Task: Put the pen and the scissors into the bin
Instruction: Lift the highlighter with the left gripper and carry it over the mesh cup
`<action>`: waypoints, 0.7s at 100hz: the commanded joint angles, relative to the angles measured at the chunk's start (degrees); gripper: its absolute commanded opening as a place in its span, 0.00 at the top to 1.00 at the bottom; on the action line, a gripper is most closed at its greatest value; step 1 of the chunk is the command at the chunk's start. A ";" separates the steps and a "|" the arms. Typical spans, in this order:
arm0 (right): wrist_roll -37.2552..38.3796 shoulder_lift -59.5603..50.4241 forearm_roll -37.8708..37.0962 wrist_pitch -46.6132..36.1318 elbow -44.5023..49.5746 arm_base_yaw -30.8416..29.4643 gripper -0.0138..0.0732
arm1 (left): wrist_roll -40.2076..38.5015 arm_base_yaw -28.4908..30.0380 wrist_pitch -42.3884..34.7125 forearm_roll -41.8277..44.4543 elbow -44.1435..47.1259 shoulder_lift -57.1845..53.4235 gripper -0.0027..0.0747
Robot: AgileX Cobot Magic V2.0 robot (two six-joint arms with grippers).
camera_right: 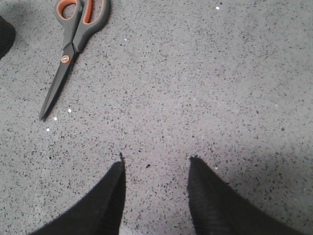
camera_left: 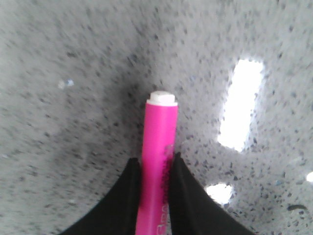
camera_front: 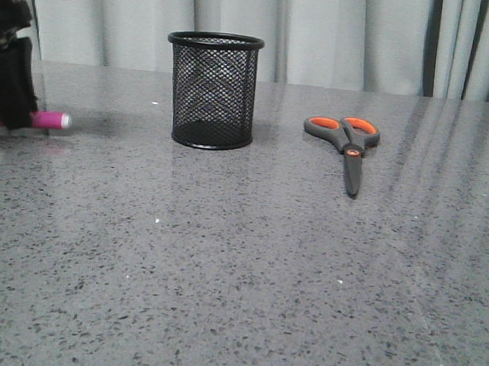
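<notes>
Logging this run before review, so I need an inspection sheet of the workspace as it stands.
Surface: grey speckled table, glossy, with light reflections.
Pen: magenta, lying level at the far left, clamped between the left gripper fingers.
Scissors: closed, flat on the table right of the bin, untouched.
Bin: black mesh cup, upright, looks empty.
Clutter: nothing seen.
Right gripper: open above bare table, scissors off to one side.
Cables: nothing seen.
Surroundings: pale curtain behind the table.

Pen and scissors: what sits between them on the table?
In the front view, the bin stands between the pen, held by the left gripper, and the scissors.
</notes>
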 commanded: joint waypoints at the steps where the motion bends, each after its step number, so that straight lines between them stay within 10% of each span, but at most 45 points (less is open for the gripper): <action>1: -0.35 0.37 0.24 -2.83 -1.94 0.10 0.53 | -0.10 -0.42 1.69 -4.93 -4.41 -3.41 0.98; 70: -0.35 0.37 0.34 -0.76 -1.94 0.10 0.53 | 3.15 1.71 0.27 -57.64 -8.52 -9.00 0.99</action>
